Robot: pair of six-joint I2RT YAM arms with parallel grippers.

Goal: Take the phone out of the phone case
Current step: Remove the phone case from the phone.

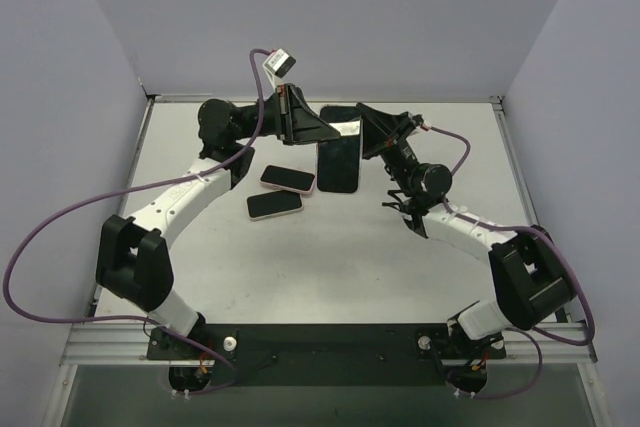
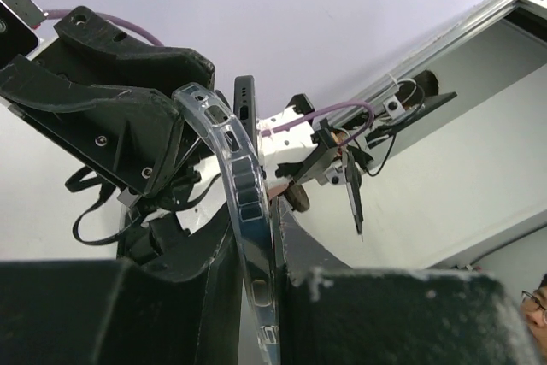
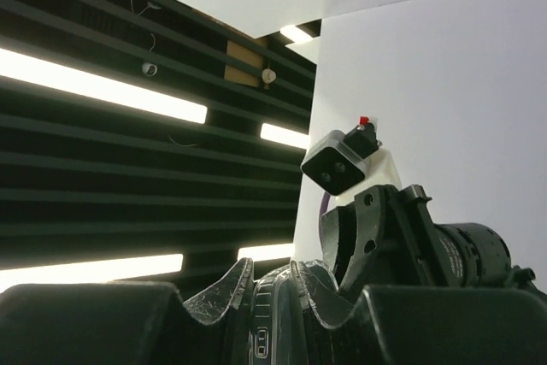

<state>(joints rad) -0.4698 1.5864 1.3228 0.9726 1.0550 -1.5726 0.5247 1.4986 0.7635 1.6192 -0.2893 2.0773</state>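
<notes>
A black-screened phone (image 1: 338, 159) in a clear phone case is held up off the white table (image 1: 330, 267) between both grippers. My left gripper (image 1: 322, 131) grips its upper left. In the left wrist view the left gripper (image 2: 256, 297) is shut on the clear case (image 2: 232, 156), whose edge bows away from the dark phone (image 2: 246, 104). My right gripper (image 1: 366, 133) grips the upper right. In the right wrist view the right gripper (image 3: 278, 297) is shut on the phone's edge (image 3: 272, 331), with its side button showing.
Two other phones with pink edges lie face up on the table, one (image 1: 288, 179) just left of the held phone and one (image 1: 274, 204) below it. Pale walls close the table on the left, back and right.
</notes>
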